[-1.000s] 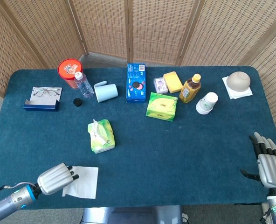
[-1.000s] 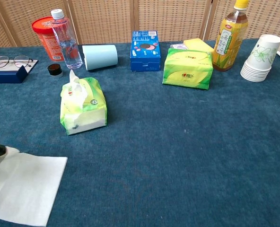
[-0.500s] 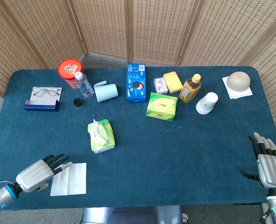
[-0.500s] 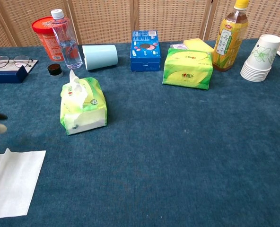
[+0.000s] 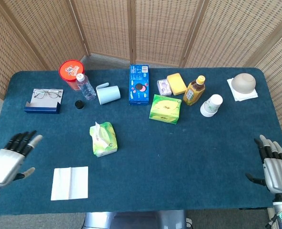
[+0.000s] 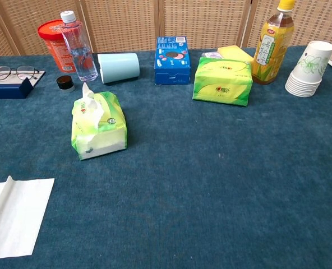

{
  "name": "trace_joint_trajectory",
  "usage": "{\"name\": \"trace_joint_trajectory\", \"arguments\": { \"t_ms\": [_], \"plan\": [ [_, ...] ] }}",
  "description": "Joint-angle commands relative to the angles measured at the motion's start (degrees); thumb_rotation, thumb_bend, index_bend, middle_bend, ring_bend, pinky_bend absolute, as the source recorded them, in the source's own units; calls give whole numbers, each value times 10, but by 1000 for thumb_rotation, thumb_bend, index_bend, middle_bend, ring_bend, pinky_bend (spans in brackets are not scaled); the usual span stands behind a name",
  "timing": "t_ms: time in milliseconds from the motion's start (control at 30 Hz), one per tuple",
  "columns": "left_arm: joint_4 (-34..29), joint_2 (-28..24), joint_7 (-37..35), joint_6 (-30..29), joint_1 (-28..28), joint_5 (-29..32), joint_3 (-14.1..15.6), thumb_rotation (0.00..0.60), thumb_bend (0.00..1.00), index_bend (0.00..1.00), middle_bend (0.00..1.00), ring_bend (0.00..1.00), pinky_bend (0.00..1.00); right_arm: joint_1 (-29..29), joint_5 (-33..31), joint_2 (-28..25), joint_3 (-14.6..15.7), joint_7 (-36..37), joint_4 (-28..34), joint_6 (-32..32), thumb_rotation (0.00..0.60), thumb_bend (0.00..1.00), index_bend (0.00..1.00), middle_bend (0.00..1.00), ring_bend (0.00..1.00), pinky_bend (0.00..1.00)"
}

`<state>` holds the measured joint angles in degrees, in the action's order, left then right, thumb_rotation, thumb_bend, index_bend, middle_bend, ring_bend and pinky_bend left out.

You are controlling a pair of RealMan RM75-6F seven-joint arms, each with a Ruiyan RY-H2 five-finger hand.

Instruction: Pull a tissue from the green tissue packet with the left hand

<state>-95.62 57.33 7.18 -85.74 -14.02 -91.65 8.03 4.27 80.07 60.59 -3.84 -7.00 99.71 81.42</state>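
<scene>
The green tissue packet (image 5: 103,139) (image 6: 97,125) lies left of the table's middle, a white tissue tip poking out of its top. A pulled white tissue (image 5: 70,183) (image 6: 13,216) lies flat near the front left edge. My left hand (image 5: 10,159) hovers at the far left, apart from the tissue, fingers spread and holding nothing; the chest view does not show it. My right hand (image 5: 274,167) hovers open at the front right corner, fingers apart, away from everything.
Along the back stand a glasses case (image 5: 43,101), red tub (image 5: 70,70), water bottle (image 5: 85,86), lying blue cup (image 5: 108,94), blue box (image 5: 138,84), second green packet (image 5: 165,109), tea bottle (image 5: 194,90), paper cups (image 5: 211,105) and a bowl (image 5: 243,83).
My left hand has let go of the white tissue and drawn back to the left and up. The tissue now lies flat on the table. The right hand has stayed still.
</scene>
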Motion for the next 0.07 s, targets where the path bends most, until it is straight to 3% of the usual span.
{"name": "trace_joint_trajectory", "arguments": {
  "t_ms": [33, 67],
  "plan": [
    [-5, 13, -22, -29, 30, 34, -25, 600, 0, 3, 0, 0, 46, 0, 1, 1, 0, -3, -1, 1, 600, 0, 0, 0, 0, 0],
    [0, 18, -28, -37, 35, 36, -30, 600, 0, 4, 0, 0, 44, 0, 2, 2, 1, -5, -1, 1, 600, 0, 0, 0, 0, 0]
  ]
}}
